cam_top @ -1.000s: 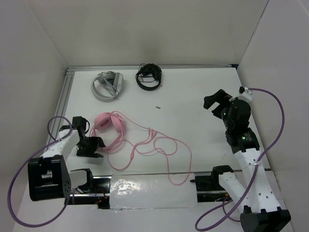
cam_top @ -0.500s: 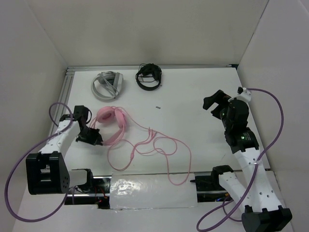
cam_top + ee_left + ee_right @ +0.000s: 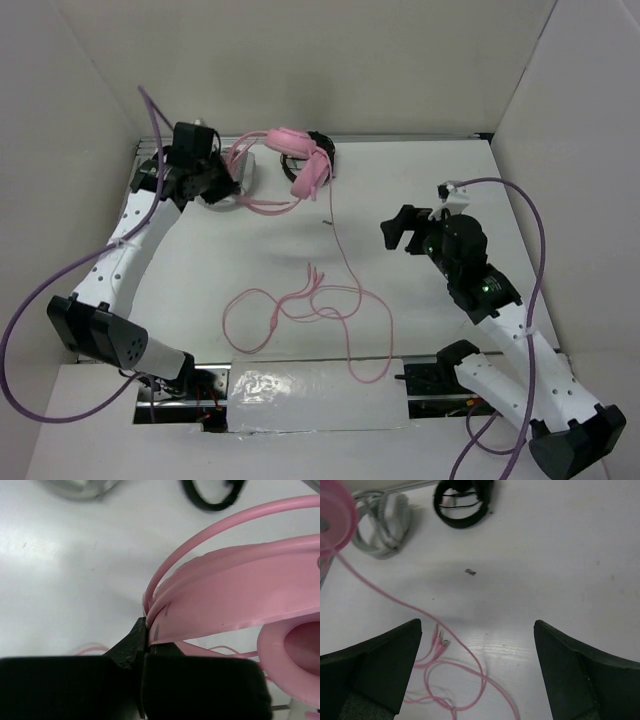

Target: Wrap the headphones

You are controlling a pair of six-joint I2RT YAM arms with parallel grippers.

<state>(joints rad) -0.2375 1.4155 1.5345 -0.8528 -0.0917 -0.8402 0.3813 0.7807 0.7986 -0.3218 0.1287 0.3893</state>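
One headphones (image 3: 235, 605) band inside left tool (image 3: 145, 639)

A robotics lab cell is suggested: a white table (image 3: 400, 180) enclosed by plain panels (image 3: 300, 60), aluminium framing (image 3: 400, 137) along its far edge.

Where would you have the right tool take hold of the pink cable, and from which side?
Probably on the single straight stretch of cable below the raised headphones, coming from the right: it runs alone there, clear of its loops, and faces the open right tool.
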